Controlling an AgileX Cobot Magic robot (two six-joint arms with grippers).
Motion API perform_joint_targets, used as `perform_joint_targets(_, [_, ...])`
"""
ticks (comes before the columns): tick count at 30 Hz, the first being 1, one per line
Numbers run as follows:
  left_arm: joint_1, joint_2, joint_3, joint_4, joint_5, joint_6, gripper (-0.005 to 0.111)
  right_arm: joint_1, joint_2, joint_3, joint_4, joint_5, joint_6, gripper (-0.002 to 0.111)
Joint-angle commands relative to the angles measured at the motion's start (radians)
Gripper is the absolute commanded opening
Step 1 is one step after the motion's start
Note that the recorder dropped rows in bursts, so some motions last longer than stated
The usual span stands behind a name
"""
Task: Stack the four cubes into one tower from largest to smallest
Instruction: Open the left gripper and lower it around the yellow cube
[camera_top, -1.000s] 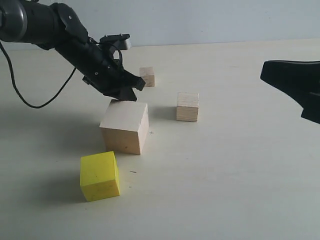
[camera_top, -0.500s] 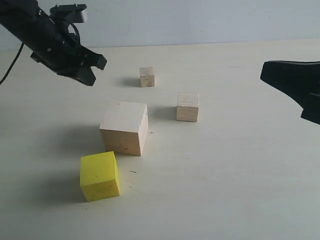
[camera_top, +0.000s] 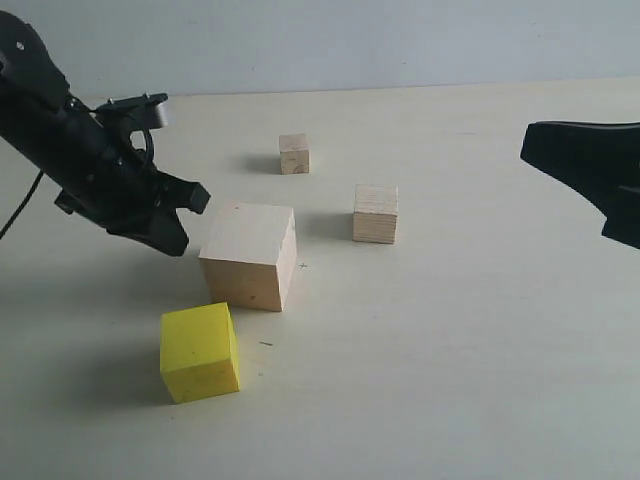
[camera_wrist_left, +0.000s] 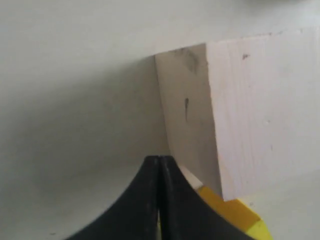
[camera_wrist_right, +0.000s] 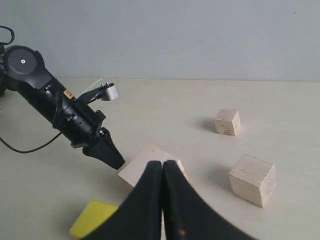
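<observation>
Far left: left gripper (camera_top: 186, 216) hangs just beside the left face of the large wood cube (camera_top: 249, 255). It doesn't look like it is touching the cube. In the left wrist view its fingers (camera_wrist_left: 150, 200) are pressed together with nothing between them, so it is closed and empty.

Next over: yellow cube (camera_top: 199, 352) sits flat on the table (camera_top: 450, 350), nearest the camera. It is near the large cube's front-left corner, apart from it as far as I can tell.

The large wood cube is flat on the table with nothing on top.

Further back and slightly right: smallest wood cube (camera_top: 294, 154), on its own and well apart from the rest.

Right of that: medium wood cube (camera_top: 375, 213), with layered edges showing. It is on the table, near the large cube but with a clear gap.

Far right: right gripper (camera_top: 530, 150) is parked at the frame edge, well apart from every cube. In its wrist view the fingers (camera_wrist_right: 150, 200) meet in a closed line, and it carries nothing.

Progress, my read: zero of the stack is built. All four cubes sit singly on the table, none resting on another. The large cube can serve as the base where it stands, so three placements are left: yellow onto large, then medium, then smallest. The left gripper would have to spread its fingers before it can pick anything, and yellow is the cube it's closest to needing.
</observation>
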Motion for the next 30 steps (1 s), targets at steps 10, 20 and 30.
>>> perform_joint_targets(10, [-0.082, -0.011, 0.037, -0.07, -0.086, 0.029, 0.0, 0.003, 0.005, -0.007, -0.002, -0.005, 0.001, 0.0])
perform_joint_targets(20, [-0.082, -0.018, 0.037, -0.07, -0.091, 0.029, 0.0, 0.003, 0.005, -0.007, -0.006, -0.029, 0.001, 0.0])
perform_joint_targets(30, [-0.082, -0.243, 0.037, 0.023, 0.072, 0.014, 0.0, 0.003, 0.005, -0.007, -0.063, -0.025, 0.016, 0.0])
